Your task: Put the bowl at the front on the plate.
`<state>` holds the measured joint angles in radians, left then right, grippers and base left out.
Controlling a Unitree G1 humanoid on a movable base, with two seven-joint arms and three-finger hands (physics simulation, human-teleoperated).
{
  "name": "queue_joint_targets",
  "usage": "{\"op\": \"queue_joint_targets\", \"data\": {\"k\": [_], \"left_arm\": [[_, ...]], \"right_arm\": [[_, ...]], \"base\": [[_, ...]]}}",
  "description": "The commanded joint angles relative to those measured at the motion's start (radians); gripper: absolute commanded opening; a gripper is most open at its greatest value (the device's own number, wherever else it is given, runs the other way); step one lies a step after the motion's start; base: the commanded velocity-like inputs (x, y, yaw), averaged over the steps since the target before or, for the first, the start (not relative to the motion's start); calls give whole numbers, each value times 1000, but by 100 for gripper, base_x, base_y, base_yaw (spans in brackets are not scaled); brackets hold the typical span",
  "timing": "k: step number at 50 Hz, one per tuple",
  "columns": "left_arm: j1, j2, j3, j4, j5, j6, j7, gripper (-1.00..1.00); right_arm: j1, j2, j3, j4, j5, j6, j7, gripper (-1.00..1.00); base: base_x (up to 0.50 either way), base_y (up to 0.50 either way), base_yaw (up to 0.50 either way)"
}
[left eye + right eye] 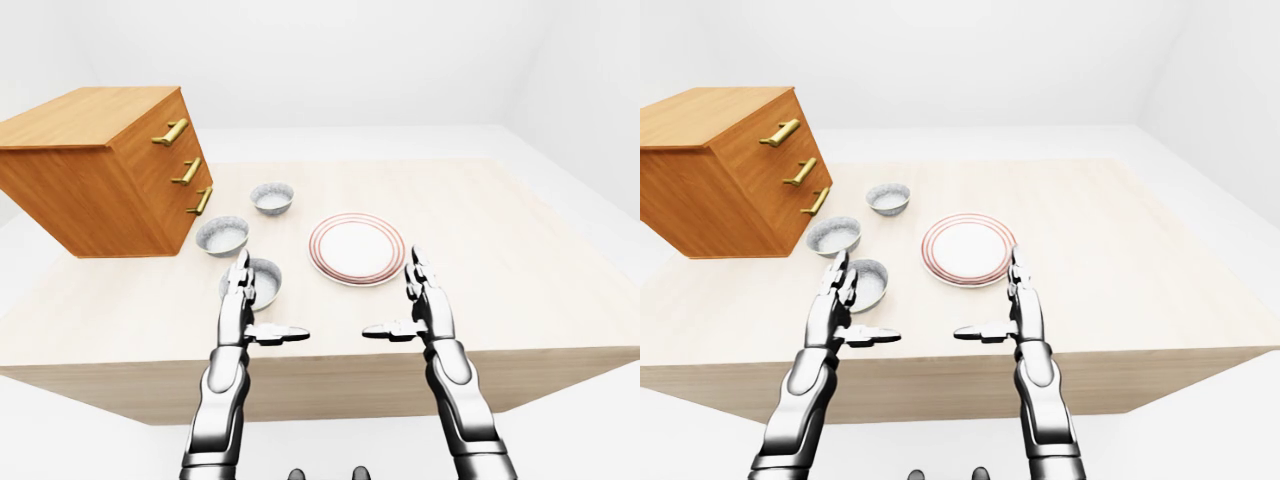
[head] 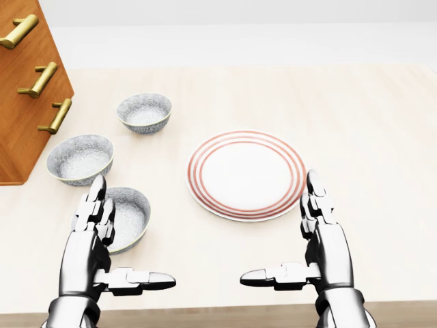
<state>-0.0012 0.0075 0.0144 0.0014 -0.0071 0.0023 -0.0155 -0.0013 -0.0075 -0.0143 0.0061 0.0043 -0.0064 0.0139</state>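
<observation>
Three grey speckled bowls stand in a bent row on the table in the head view. The lowest bowl (image 2: 128, 217) is partly hidden by my left hand (image 2: 113, 246), which hovers open just over its left rim, thumb pointing right. The middle bowl (image 2: 80, 158) and the top bowl (image 2: 144, 112) lie further up. A white plate with red rings (image 2: 246, 174) sits at the centre, right of the bowls. My right hand (image 2: 300, 239) is open below the plate's right edge, thumb pointing left, holding nothing.
A wooden drawer cabinet with brass handles (image 1: 100, 165) stands at the left of the light wooden table (image 1: 520, 250), close to the middle bowl. The table's near edge runs just below my hands.
</observation>
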Motion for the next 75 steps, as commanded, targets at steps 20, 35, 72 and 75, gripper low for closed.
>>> {"op": "queue_joint_targets", "data": {"k": [20,35,72,75], "left_arm": [[-6,10,22,24,-11,-38,-20,100],[23,8,21,-32,-20,-36,-26,100],[336,-101,365,-448,-99,-1,3,100],[359,-110,399,-436,-116,-20,-42,100]], "right_arm": [[3,-11,-6,1,-31,-42,32,100],[1,-9,-4,2,-42,-40,29,100],[2,-10,-3,-9,-48,-30,33,100],[3,-8,-5,-17,-50,-17,25,100]], "base": [[0,0,0],[0,0,0],[0,0,0],[0,0,0]]}}
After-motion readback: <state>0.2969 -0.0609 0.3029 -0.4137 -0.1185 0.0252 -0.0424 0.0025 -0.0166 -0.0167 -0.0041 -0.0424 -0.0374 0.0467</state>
